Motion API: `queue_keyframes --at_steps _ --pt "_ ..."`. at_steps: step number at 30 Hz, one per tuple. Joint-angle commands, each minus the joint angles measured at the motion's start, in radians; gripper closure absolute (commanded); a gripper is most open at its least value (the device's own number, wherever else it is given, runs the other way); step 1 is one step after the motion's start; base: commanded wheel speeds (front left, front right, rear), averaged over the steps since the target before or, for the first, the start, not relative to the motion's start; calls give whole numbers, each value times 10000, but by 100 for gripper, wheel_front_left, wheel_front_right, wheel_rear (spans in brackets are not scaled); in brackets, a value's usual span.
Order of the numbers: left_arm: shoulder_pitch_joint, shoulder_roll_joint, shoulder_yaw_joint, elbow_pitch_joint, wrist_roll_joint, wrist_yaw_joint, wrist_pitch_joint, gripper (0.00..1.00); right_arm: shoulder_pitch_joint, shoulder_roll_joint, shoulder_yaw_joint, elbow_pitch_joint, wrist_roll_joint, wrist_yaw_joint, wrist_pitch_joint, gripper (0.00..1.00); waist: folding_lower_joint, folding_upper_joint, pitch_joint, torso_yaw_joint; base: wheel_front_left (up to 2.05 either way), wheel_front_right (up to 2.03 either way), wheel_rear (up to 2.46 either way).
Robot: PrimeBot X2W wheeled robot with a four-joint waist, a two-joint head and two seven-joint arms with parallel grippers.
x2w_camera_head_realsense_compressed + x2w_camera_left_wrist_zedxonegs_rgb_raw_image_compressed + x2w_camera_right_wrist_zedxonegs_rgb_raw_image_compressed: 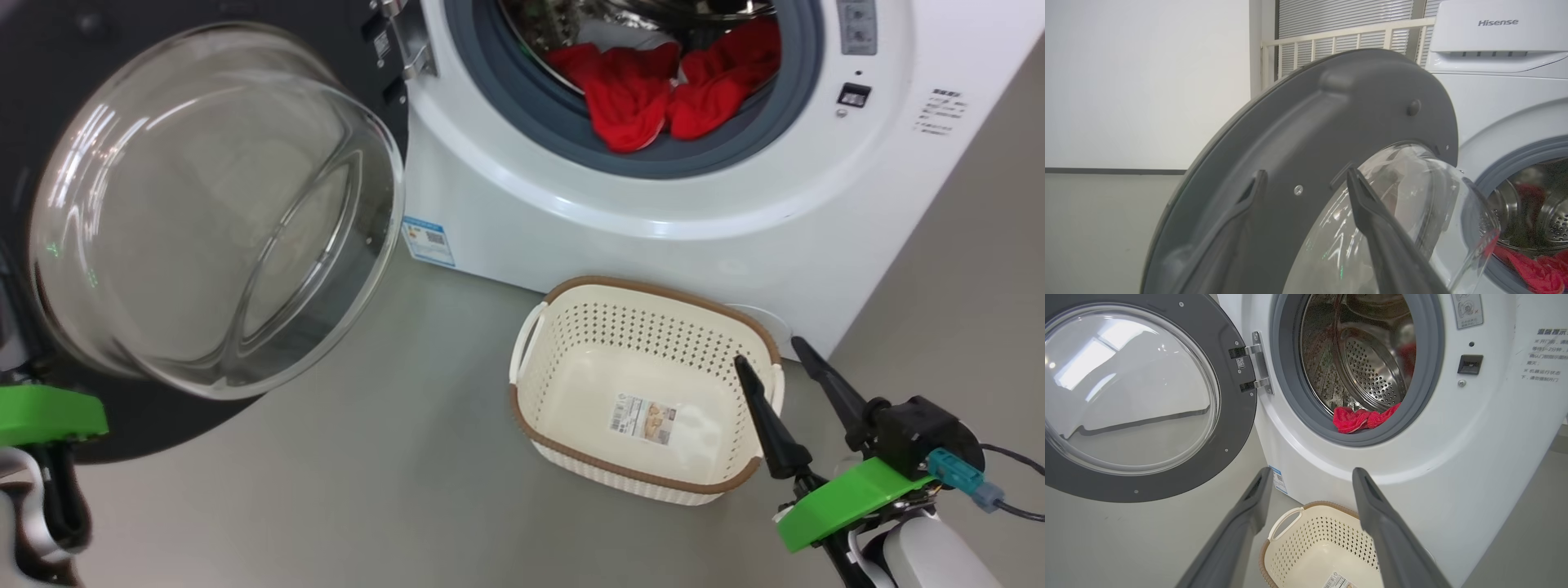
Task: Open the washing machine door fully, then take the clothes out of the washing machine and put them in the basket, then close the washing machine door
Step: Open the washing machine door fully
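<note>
Hovering R end effector (767,351), fingers apart, by basket (620,282) rim.

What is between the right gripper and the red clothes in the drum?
In the head view, the rim of the basket, then the white front of the washing machine and its grey rubber ring lie between the right gripper and the clothes.

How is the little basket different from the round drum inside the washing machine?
The basket is cream plastic with a brown rim; the drum is shiny steel. The basket is empty apart from a paper label; the drum holds the red clothes. The basket opens upward; the drum opens sideways. Both have many small holes.
</note>
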Motion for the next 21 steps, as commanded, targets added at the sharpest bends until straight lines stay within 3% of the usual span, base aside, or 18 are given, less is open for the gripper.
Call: queue_keyframes --at_steps 1,6,12,21 --pt "-10 407 281 -479 121 19 -87 0 -138 12 101 -309 -41 48 -90 0 0 0 -213 -243 0 0 0" --pt "310 246 -271 -2186 28 -462 170 0 -33 168 -487 -586 -166 48 -90 0 0 0 -502 -705 0 0 0" --pt "643 15 -1050 -3223 -233 -1151 491 0 108 327 -1166 -889 -554 48 -90 0 0 0 -774 -1397 0 0 0" --pt "1245 -363 -1752 -3515 -410 -1452 679 0 411 620 -1644 -1222 -815 48 -90 0 0 0 -1071 -2564 0 0 0"
